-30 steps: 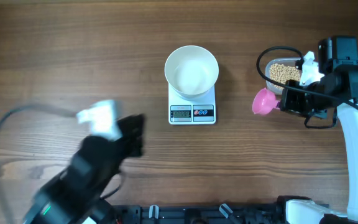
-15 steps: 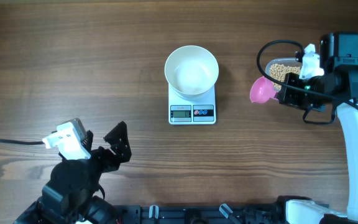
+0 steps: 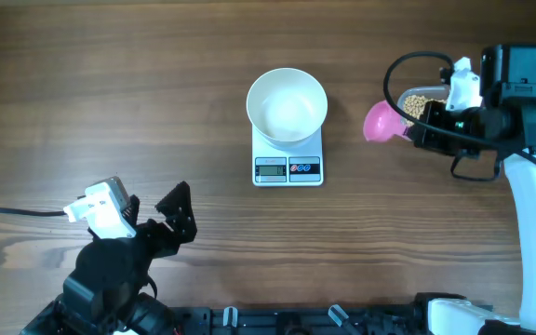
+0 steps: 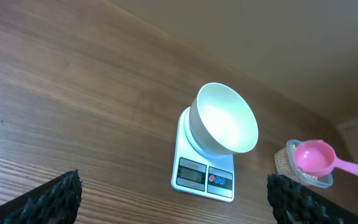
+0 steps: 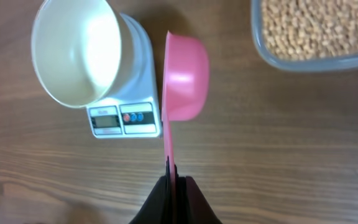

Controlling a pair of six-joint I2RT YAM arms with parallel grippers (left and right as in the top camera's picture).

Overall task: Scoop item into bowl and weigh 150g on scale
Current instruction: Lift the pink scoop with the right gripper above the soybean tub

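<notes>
You see one deep white bowl (image 3: 287, 104) on one scale (image 3: 288, 168), countless tan beans (image 3: 423, 105) in one tub (image 3: 404, 97) at right, right gripper (image 3: 421, 135) clamping one pink scoop (image 3: 380, 122), left gripper (image 3: 162, 220) jaws wide apart.

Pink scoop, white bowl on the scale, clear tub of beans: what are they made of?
Round pink scoop: likely moulded plastic, smooth satin, uniform colour, thin handle. Deep white bowl: smooth, slightly glossy with soft highlights; ceramic or melamine, cannot tell. Clear rounded tub: transparent plastic, tan beans showing through its wall.
</notes>
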